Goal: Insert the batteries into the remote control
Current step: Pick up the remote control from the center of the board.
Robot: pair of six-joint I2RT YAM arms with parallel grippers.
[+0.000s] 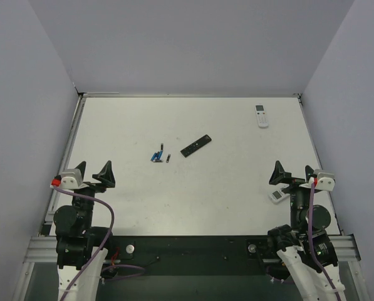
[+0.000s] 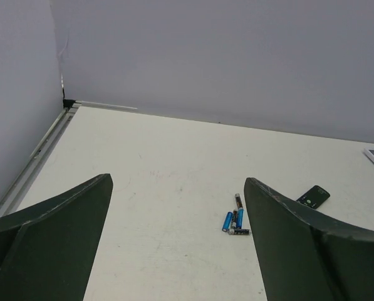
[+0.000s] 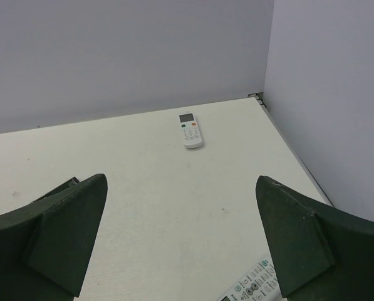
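- Top external view, for the relation that matters: ahead and to the right of the left pincer [image 1: 94,172], well apart from it, a small cluster of batteries [image 1: 156,157], blue and dark, one dark one lying just to the right of the rest.
- Just right of those and slightly farther back, not touching them, the black remote control [image 1: 196,145]; long axis diagonal, near-left to far-right; roughly midway between the two arms.
- Long axes of the batteries pointing mostly away from the bases; nearer the left arm than the right, so probably the left's to fetch, by judgement only.
- Left pincer released, jaws spread wide, gripping nothing; right pincer [image 1: 293,173] likewise spread and bare.
- Just beside the right pincer, a small white remote [image 1: 278,196]; far back on the right, a white remote with a screen [image 1: 261,116]; neither part of the job.
- Below all of it a flat white surface [image 1: 130,207]; plain pale walls [image 1: 187,44] closing in on three sides.
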